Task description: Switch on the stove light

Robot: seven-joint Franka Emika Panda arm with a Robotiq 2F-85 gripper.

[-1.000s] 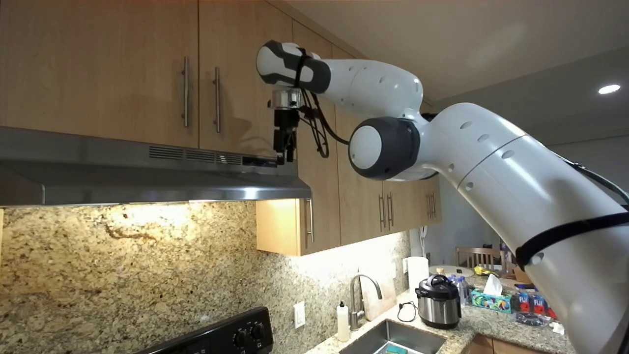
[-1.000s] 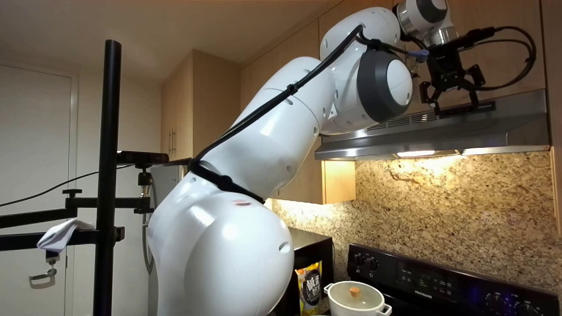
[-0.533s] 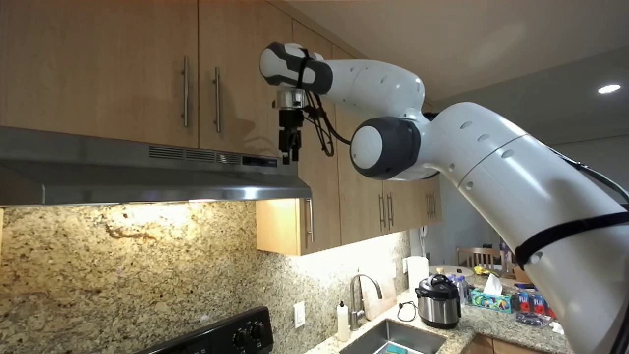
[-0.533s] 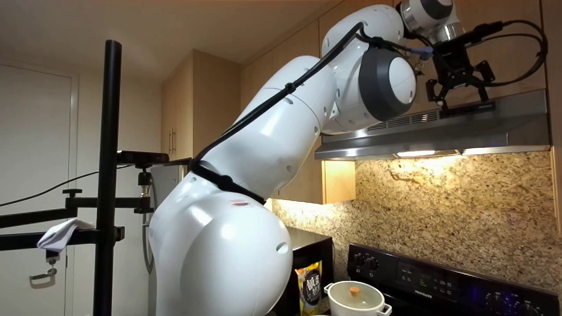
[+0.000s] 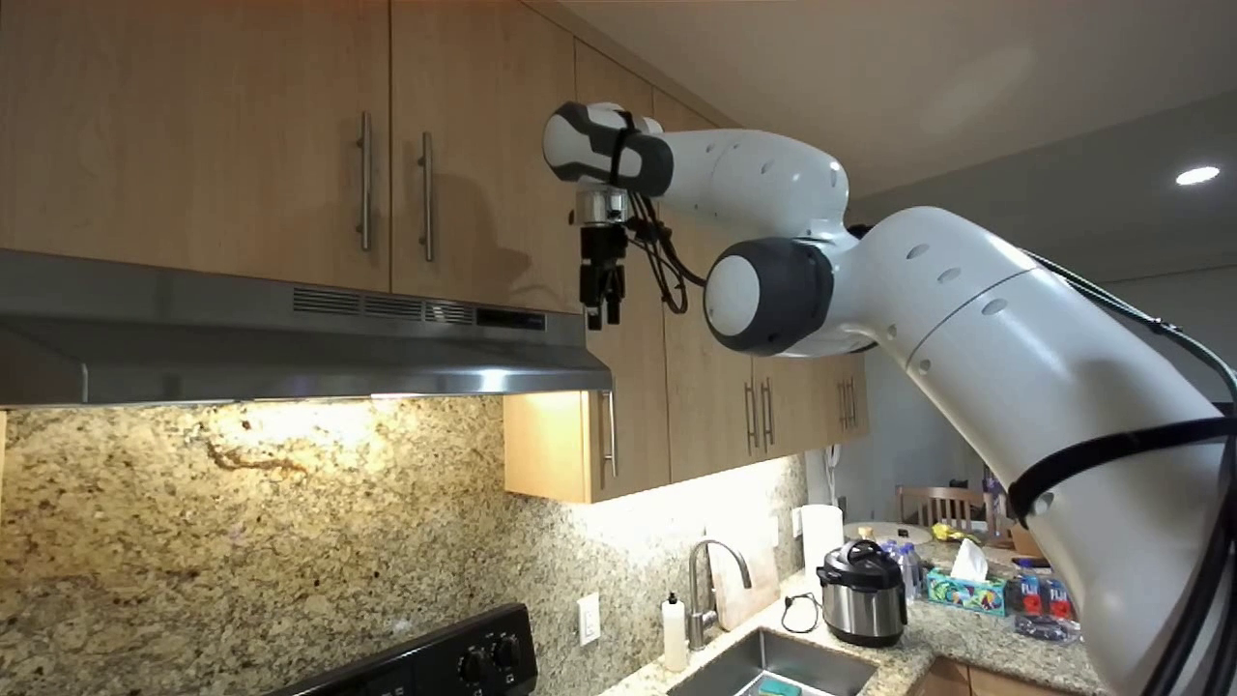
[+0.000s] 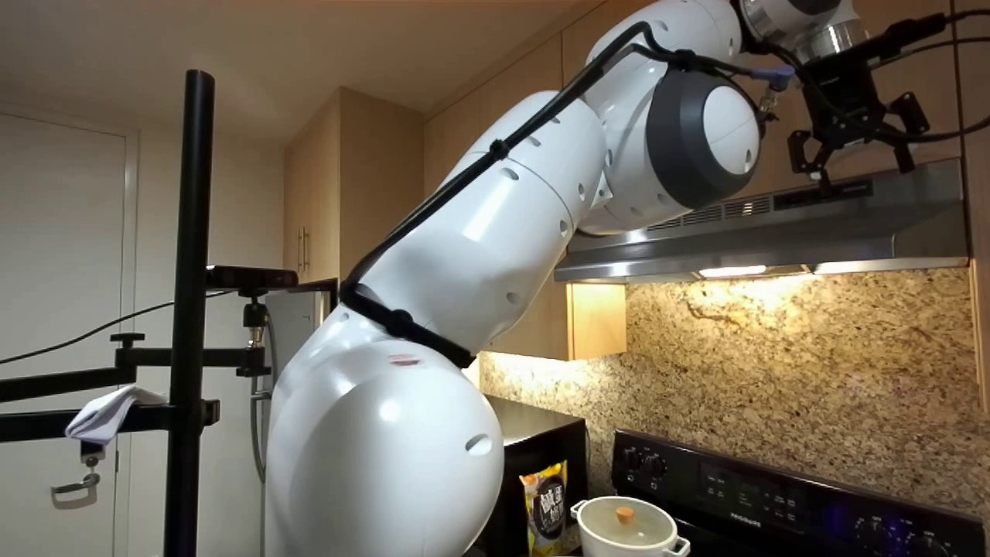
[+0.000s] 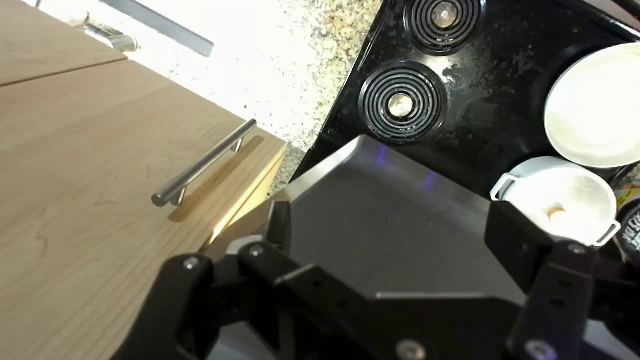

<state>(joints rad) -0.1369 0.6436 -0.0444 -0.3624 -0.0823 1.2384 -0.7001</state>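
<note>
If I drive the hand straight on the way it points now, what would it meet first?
Most likely the range hood: in the wrist view its metal fills the gap between the fingers of the downward-pointing hand. Depth is unclear, though.

Range hood (image 5: 319, 353): smooth metal with a soft sheen
Cabinet doors (image 5: 483, 126): wood, finely grained, satin
Door handle (image 7: 205, 162): smooth metal, glinting
Backsplash (image 6: 773, 356): stone-like, speckled, polished-looking
Stove top (image 7: 485, 115): glossy, smudged in patches
Burners (image 7: 401, 105): ridged metal, dull, brighter at the centre
Pot (image 6: 619, 550): smooth, enamel-like, under a glass-like lid (image 6: 650, 524) with a wood-like knob (image 6: 625, 514)
Arm (image 6: 487, 216): smooth, glossy shell
Gripper (image 7: 392, 225): matt (plastic or coated metal, I cannot tell), with shiny screw heads (image 7: 411, 350)
Tissue (image 5: 968, 561): soft, matt paper
Snack bag (image 6: 547, 507): glossy plastic film
</note>
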